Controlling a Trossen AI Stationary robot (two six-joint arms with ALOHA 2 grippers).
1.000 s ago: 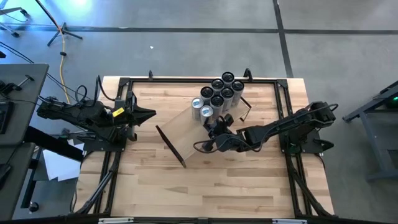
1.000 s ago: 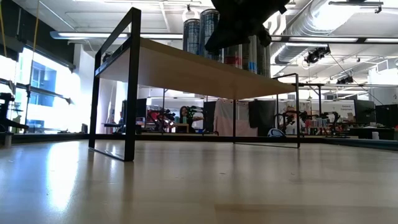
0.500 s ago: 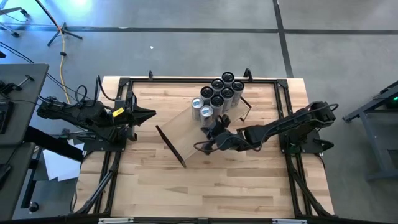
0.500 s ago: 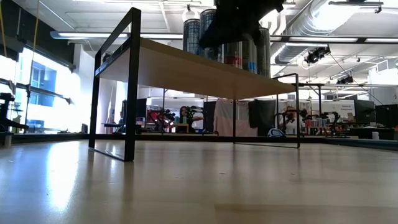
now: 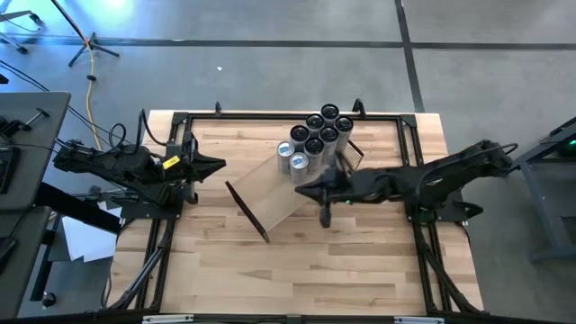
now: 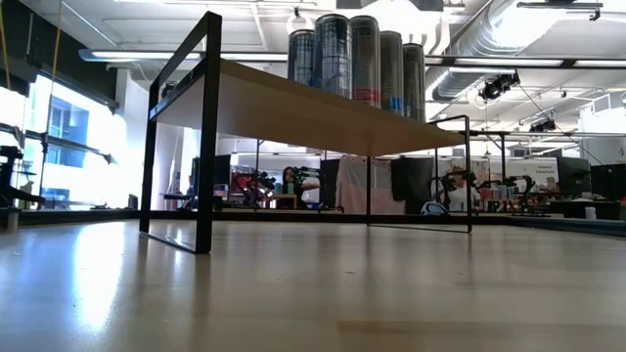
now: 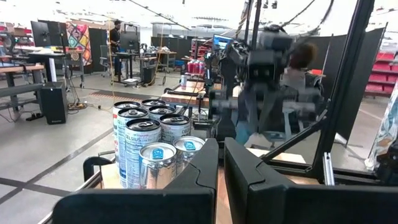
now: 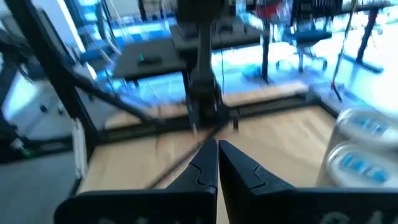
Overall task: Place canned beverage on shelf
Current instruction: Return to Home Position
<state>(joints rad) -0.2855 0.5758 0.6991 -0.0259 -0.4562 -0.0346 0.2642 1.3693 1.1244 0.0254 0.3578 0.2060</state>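
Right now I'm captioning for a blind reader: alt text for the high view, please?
Eight upright metal drink cans crowd one end of a long pale wood shelf angled on the striped wooden table. The dark right gripper hangs over the shelf beside them; the left gripper waits at the left edge.

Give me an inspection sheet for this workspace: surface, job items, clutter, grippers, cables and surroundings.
Surface: striped wood table, carrying only the shelf.
Job's things: the shelf stands at a slant mid-table; eight cans stand upright, clustered at one end.
Clutter: nothing seen.
Grippers: right gripper shut and empty, above the shelf beside the cans; left gripper shut and empty, at the table's left edge.
Cables: yellow cable on the floor beyond the table; black cables by the left arm's base.
Surroundings: grey floor, dark bench on the left, workshop room behind.
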